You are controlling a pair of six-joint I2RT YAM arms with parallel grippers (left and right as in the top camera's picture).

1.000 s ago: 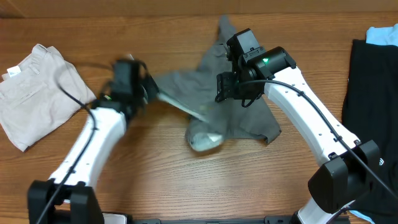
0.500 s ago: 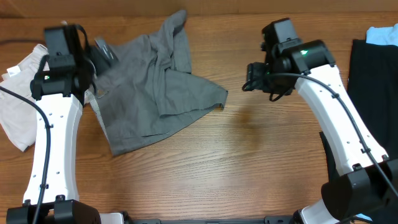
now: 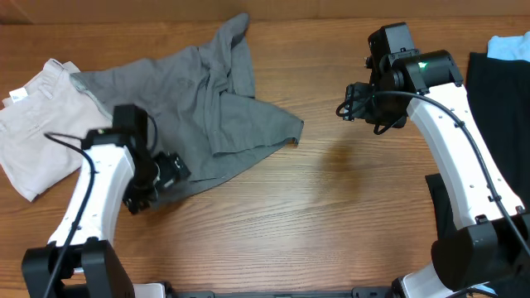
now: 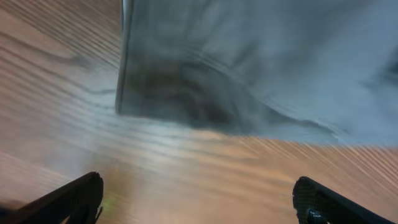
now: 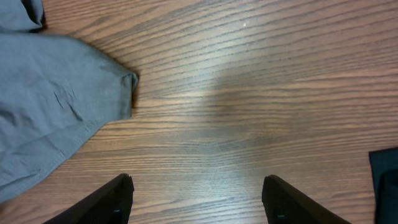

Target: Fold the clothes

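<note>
**Lying unfolded on the table [image 3: 331,232]: grey shorts [image 3: 195,108], both tools empty**

The grey shorts are spread rumpled across the left half of the wood. 1 twisted part reaches toward the far edge, and 1 corner points right toward the table's middle. Their left edge meets the pale beige garment [image 3: 37,124], which lies at the table's left end.

The left gripper [image 3: 170,174] sits at the near edge of the shorts. Its wrist view is blurred, but the 2 fingers [image 4: 74,199] stand at the frame's bottom corners, as wide apart as they look able to go. Nothing is between them, only bare wood, with the cloth's edge just ahead.

The right gripper [image 3: 348,106] hangs over bare table, well apart from the shorts. Its 2 fingers [image 5: 115,196] are parted and grip nothing. The wrist view shows only wood grain between them, with the shorts' corner off to the left. A black garment [image 3: 497,124] lies along the table's right end.
</note>
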